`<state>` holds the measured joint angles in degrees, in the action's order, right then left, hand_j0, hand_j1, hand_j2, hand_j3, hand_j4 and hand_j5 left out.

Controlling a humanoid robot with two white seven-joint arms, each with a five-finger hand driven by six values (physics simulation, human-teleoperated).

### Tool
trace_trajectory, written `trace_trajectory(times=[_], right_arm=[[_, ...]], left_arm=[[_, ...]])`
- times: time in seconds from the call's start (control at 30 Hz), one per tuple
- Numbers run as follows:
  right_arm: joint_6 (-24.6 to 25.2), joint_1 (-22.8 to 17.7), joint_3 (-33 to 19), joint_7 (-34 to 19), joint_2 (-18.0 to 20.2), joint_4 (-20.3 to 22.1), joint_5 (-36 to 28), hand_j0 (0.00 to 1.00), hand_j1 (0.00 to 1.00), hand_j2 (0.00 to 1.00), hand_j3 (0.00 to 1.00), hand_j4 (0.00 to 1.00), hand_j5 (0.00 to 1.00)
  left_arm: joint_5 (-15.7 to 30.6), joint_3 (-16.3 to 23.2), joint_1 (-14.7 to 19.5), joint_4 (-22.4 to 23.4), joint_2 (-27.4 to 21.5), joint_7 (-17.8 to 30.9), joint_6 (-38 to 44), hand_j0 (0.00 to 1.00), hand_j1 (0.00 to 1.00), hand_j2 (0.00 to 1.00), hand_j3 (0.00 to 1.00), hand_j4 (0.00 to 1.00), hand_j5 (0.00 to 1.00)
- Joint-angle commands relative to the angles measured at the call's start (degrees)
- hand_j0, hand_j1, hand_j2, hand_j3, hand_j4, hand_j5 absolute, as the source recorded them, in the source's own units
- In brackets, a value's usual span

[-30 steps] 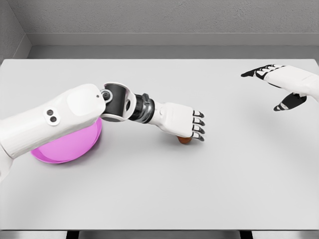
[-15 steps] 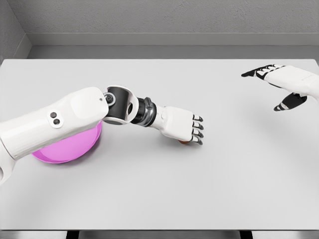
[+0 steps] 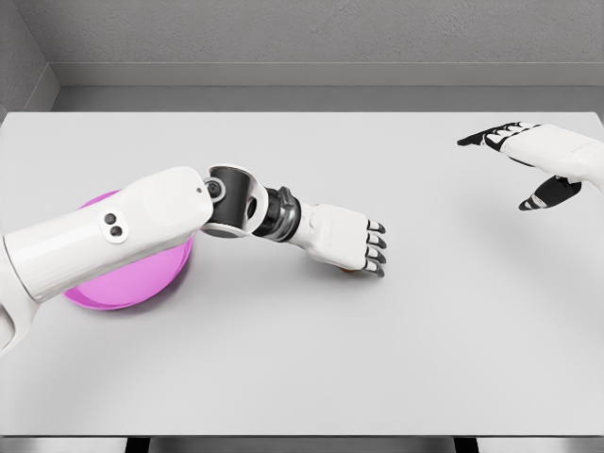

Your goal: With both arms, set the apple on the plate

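The left hand (image 3: 344,238) lies palm down near the middle of the pale counter (image 3: 311,359), its arm reaching in from the lower left. The apple (image 3: 353,271) is tucked under that hand: only a thin reddish-brown sliver of it peeks out below the dark-tipped fingers (image 3: 376,249), right at the lower edge of the palm. The fingers are bent down over the fruit, and the hand covers it from above, so it looks closed on the apple, though how firmly the fingers wrap it I cannot tell, since the hand hides nearly all of it. Apple and hand sit low, at the surface of the counter.

The pink plate (image 3: 132,283) rests well off to the left, partly hidden behind the thick white forearm (image 3: 113,231), clearly apart from the apple.

Over at the far right, the right hand (image 3: 528,160) hangs above the counter with its fingers spread loose, holding nothing.
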<state>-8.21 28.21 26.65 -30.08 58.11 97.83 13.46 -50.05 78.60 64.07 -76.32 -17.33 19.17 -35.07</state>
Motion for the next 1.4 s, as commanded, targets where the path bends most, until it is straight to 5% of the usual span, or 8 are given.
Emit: trace_trajectory(times=[0.0, 0.1, 0.33, 0.6, 0.87, 1.17, 1.37], right_arm=[[0.0, 0.0, 0.0, 0.0, 0.1, 0.0, -0.1, 1.00, 1.00, 1.00, 1.00, 1.00, 1.00], [0.0, 0.0, 0.0, 0.0, 0.1, 0.0, -0.1, 1.00, 1.00, 1.00, 1.00, 1.00, 1.00], [0.0, 0.0, 0.0, 0.0, 0.2, 0.1, -0.1, 1.00, 1.00, 1.00, 1.00, 1.00, 1.00], [0.0, 0.0, 0.0, 0.0, 0.2, 0.1, -0.1, 1.00, 1.00, 1.00, 1.00, 1.00, 1.00], [0.0, 0.0, 0.0, 0.0, 0.2, 0.1, -0.1, 1.00, 1.00, 1.00, 1.00, 1.00, 1.00], [0.0, 0.0, 0.0, 0.0, 0.2, 0.0, -0.1, 1.00, 1.00, 1.00, 1.00, 1.00, 1.00], [0.0, 0.0, 0.0, 0.0, 0.2, 0.0, -0.1, 1.00, 1.00, 1.00, 1.00, 1.00, 1.00]], left_arm=[[0.3, 0.0, 0.0, 0.1, 0.2, -0.1, 0.1, 0.89, 0.89, 0.89, 0.89, 0.89, 0.89], [0.2, 0.2, 0.0, 0.1, 0.1, 0.0, 0.1, 0.58, 0.58, 0.58, 0.58, 0.58, 0.58], [-0.2, 0.6, 0.0, 0.1, -0.1, -0.1, 0.1, 0.45, 0.45, 0.45, 0.45, 0.45, 0.45], [0.0, -0.1, 0.4, -0.3, -0.7, -0.2, 0.1, 0.12, 0.12, 0.12, 0.12, 0.12, 0.12], [2.9, -3.4, 0.7, -4.4, -8.2, -0.2, 0.1, 0.12, 0.12, 0.12, 0.12, 0.12, 0.12], [2.9, -5.6, 0.2, -17.4, -25.1, -0.1, 0.1, 0.12, 0.12, 0.12, 0.12, 0.12, 0.12], [2.8, -8.2, -0.2, -20.9, -35.3, -0.1, 0.1, 0.13, 0.13, 0.13, 0.13, 0.13, 0.13]])
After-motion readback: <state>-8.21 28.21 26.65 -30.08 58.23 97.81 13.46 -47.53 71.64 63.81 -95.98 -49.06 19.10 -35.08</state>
